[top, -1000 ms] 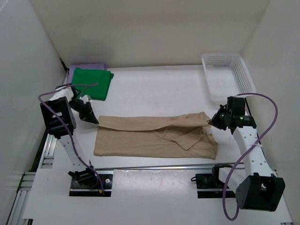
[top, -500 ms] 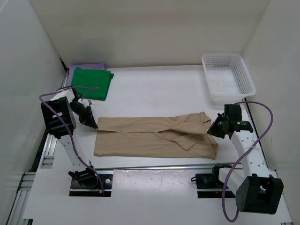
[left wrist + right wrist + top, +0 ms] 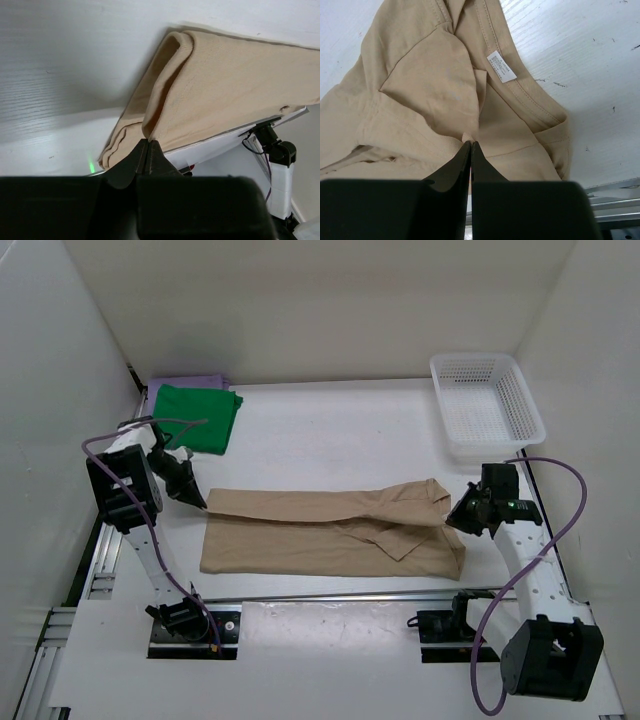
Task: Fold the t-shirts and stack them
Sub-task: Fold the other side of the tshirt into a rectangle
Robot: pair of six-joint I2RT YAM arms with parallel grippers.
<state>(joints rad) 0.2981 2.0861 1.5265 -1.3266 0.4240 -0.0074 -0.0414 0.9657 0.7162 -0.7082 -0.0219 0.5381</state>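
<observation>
In the top view, the tan t-shirt (image 3: pixel 320 530) lies across the lower middle of the frame on the white table (image 3: pixel 330 430), folded lengthwise into a long band. The left tool (image 3: pixel 200 502) is at the band's upper left corner and the right tool (image 3: pixel 450 520) is at its right end, just below the collar area. Both tools are closed on the cloth. In the upper left of the frame the green t-shirt (image 3: pixel 195 418) lies folded on the lavender t-shirt (image 3: pixel 190 382), of which only a strip shows behind it. A white mesh basket (image 3: pixel 530 410) stands in the upper right, well apart from the shirts.

In the left wrist view, the left tool's jaws meet at the bottom centre, pinching a thin edge of the tan t-shirt (image 3: pixel 235 85). The cloth rises from there as a rolled fold toward the upper right, over the table (image 3: pixel 60 65).

In the right wrist view, the right tool's jaws are pressed together at the bottom centre with a small nub of tan cloth caught between their tips. The shirt (image 3: pixel 420 90) fills the left and centre of the frame. Its white label (image 3: pixel 501 66) sits by the collar seam, above the tips and a little to their right. Bare table (image 3: pixel 580 60) shows on the right.
</observation>
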